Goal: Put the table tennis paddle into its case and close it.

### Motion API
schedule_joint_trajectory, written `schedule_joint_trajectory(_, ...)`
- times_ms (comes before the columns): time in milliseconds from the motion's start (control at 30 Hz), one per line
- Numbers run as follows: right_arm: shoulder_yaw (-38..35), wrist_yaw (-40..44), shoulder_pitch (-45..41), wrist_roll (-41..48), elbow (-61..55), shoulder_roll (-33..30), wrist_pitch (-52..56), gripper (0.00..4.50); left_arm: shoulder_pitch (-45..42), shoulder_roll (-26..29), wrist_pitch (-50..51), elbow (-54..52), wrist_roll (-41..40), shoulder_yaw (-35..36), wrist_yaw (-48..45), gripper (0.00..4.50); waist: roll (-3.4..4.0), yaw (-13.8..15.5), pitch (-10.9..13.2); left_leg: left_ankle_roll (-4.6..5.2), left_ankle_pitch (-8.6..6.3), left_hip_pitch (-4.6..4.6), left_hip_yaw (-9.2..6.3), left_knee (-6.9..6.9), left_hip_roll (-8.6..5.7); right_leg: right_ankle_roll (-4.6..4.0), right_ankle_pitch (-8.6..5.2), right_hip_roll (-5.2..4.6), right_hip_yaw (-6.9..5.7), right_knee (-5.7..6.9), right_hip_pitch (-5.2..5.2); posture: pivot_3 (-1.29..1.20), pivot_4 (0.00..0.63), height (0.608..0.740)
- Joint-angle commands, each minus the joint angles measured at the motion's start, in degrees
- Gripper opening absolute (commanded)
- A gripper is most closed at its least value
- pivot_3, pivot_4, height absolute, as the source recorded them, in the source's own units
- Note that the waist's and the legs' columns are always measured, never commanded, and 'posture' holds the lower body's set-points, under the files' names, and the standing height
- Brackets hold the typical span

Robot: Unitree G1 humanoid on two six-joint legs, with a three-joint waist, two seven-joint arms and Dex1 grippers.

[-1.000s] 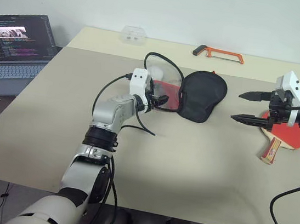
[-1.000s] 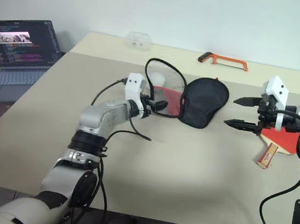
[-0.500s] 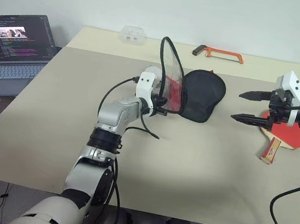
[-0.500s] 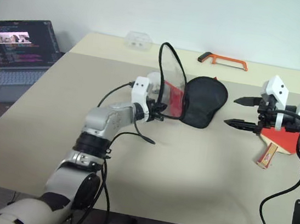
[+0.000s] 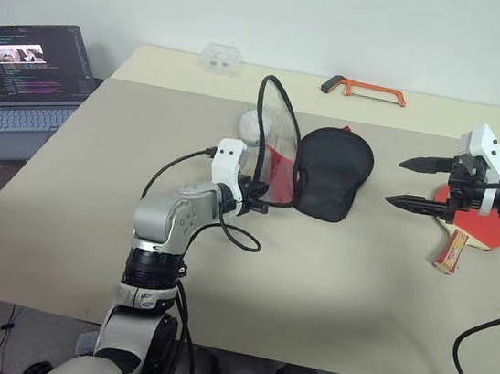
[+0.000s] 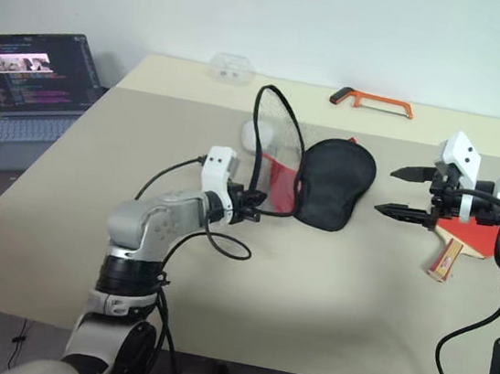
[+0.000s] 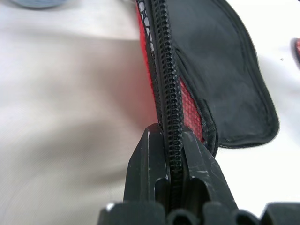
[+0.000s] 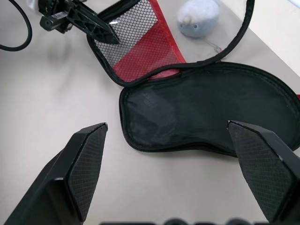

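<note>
The case (image 5: 330, 172) lies open mid-table, its black half flat on the surface. Its red and black mesh flap (image 5: 273, 153) stands upright on edge. My left gripper (image 5: 259, 191) is shut on the zipper rim of that flap; the left wrist view shows the zipper (image 7: 165, 84) pinched between the two fingers. The table tennis paddle (image 5: 489, 223) lies at the right, red blade flat, wooden handle (image 5: 452, 252) pointing toward me. My right gripper (image 5: 407, 181) hangs open just left of the paddle and above the table, fingers aimed at the case, holding nothing.
An orange hacksaw (image 5: 364, 90) and a clear plastic box (image 5: 221, 57) lie at the table's far edge. A small pale grey rounded object (image 5: 250, 127) sits just behind the mesh flap. An open laptop (image 5: 30, 75) stands off the table's left side.
My left gripper held the flap's zipper rim and drew back toward me, lifting the flap from a slant to standing upright. The right arm stayed still.
</note>
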Motion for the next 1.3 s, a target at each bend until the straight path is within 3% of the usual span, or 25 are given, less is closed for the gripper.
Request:
schedule_joint_trajectory(33,-1.57,0.48,-0.49,0.11,-1.5,-1.37,-0.32,4.5,-0.24,-2.08,1.82,-5.98,-1.69,0.89,2.42,0.04,0.0,0.02,0.0,0.0,0.0,0.0,-0.02,0.01,0.0,0.0,0.0,0.0,-0.01,-0.02,0.02,0.0,0.15,0.74)
schedule_joint_trajectory(600,-1.64,-0.11,0.59,0.22,-2.76,-1.43,0.33,4.5,1.21,-10.34,-1.32,-4.14,-1.39,-0.11,8.38,0.04,-0.01,0.07,0.01,0.0,0.0,0.01,-0.11,0.01,-0.04,0.0,0.0,-0.01,-0.06,-0.07,0.11,0.0,0.15,0.74)
schedule_joint_trajectory(900,-1.95,-0.06,0.99,0.48,-4.04,-2.25,1.38,4.5,-1.49,-16.41,-8.69,5.41,-5.94,3.23,7.11,0.04,-0.01,0.03,0.01,-0.01,0.0,0.02,-0.11,-0.01,-0.09,0.0,0.0,0.01,-0.07,-0.12,0.13,0.0,0.15,0.74)
schedule_joint_trajectory(1300,-2.64,-0.35,2.11,0.82,-5.52,-3.17,2.72,4.5,-2.99,-17.94,-11.05,12.85,-10.1,-3.72,-0.44,0.04,-0.02,0.09,0.01,-0.01,0.0,0.01,-0.11,-0.01,-0.11,0.0,0.0,0.01,-0.09,-0.16,0.15,0.0,0.15,0.74)
